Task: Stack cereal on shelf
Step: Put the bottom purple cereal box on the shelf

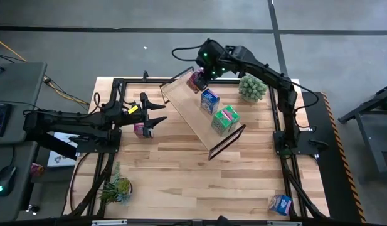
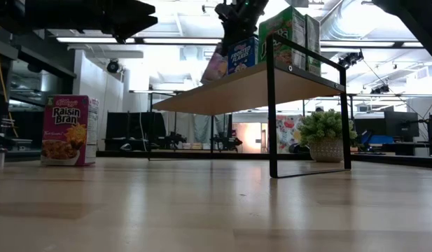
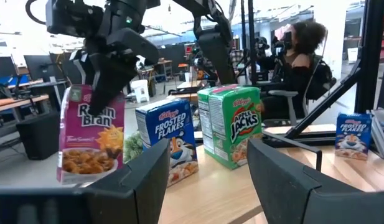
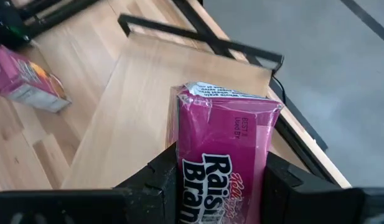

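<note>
The shelf (image 1: 187, 110) stands slantwise on the table. On it are a blue Frosted Flakes carton (image 1: 209, 100) and green Apple Jacks cartons (image 1: 224, 119). My right gripper (image 1: 199, 74) is shut on a pink Raisin Bran carton (image 4: 223, 143) over the shelf's far end (image 4: 135, 106). Whether the carton's bottom touches the board, I cannot tell. Another pink Raisin Bran carton (image 1: 142, 129) stands upright on the table, left of the shelf. My left gripper (image 1: 160, 113) hovers level beside it, open with nothing between its fingers (image 3: 145, 180), pointing toward the shelf. My right gripper pinches the pink carton between its two fingers, which lie on the broad front and back faces in the upper part. The fingers slant down from the table's far right side. The carton hangs nearly upright, slightly tilted, its printed front (image 3: 92, 134) toward the left arm.
A potted plant (image 1: 251, 88) stands right of the shelf's far end, another (image 1: 116, 188) near the table's left front corner. A loose blue carton (image 1: 281, 204) lies at the near right corner. A person (image 3: 300, 56) sits beyond the table.
</note>
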`<state>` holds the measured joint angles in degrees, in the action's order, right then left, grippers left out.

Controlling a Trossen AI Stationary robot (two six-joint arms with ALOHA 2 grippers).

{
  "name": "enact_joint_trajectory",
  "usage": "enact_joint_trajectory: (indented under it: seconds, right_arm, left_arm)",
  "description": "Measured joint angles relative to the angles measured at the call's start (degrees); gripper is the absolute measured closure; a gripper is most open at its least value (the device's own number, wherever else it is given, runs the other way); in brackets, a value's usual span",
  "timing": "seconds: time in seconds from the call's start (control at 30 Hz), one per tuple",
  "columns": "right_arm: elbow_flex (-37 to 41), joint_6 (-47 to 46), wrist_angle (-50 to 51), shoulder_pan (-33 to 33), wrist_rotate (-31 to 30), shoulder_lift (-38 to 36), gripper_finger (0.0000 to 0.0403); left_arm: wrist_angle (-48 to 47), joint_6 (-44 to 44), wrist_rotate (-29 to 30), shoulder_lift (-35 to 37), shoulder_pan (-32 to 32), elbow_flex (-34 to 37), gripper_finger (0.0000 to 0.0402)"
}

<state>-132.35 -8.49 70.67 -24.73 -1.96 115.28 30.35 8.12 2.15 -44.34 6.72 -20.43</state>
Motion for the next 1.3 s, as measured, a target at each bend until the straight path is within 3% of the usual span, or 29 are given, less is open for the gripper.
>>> enact_joint_trajectory:
  seconds: [0.77, 1.3]
  right_arm:
    - [0.1, -7.2, 2.1, 4.3, -4.4, 1.8, 0.0269]
    - [0.1, -8.0, 1.2, 4.4, -3.9, 2.7, 0.0269]
  left_arm:
    - [0.0, -1.0, 0.0, 0.0, 0.0, 0.0, 0.0197]
    - [0.1, -1.0, 0.0, 0.0, 0.0, 0.0, 0.0197]
